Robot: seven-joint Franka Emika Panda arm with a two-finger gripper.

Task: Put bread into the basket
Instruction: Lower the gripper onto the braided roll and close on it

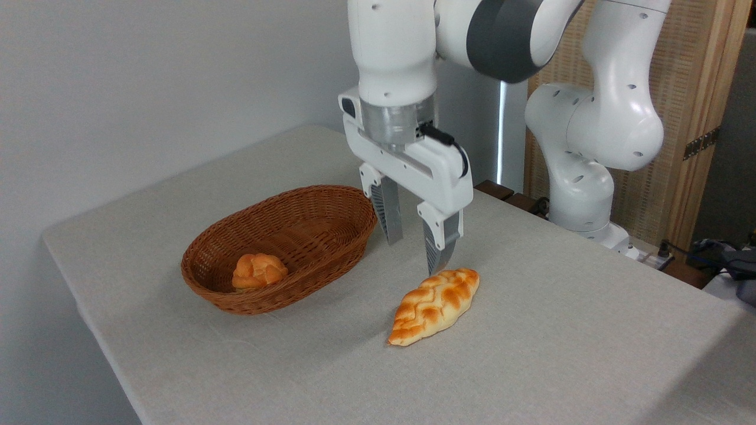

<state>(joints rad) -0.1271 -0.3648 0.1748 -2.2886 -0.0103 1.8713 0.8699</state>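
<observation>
My hand [416,255] hangs point-down with its two fingers [440,248] spread apart and nothing between them; in this view the nearer fingertip lines up with the far end of the bread [435,305], though from this angle I cannot tell whether it touches the crust or is in the air above it. The bread lies flat on the worktop [531,342], pointing diagonally toward me, just to the right of the basket [283,248] and apart from it. I judge the loaf to be light and fairly stiff, with a glossy glazed top that could slip under hard pads, and tapered ends that give little to hold. I would take it across the thick middle, fingers on the pale sides rather than on the shiny braid, which means shifting the hand toward me along the loaf, the fingers already lined up to span the width. The basket sits on the worktop to the left, low-walled and open, with a small round bun [258,270] at its near end; the far half looks free for the loaf.
</observation>
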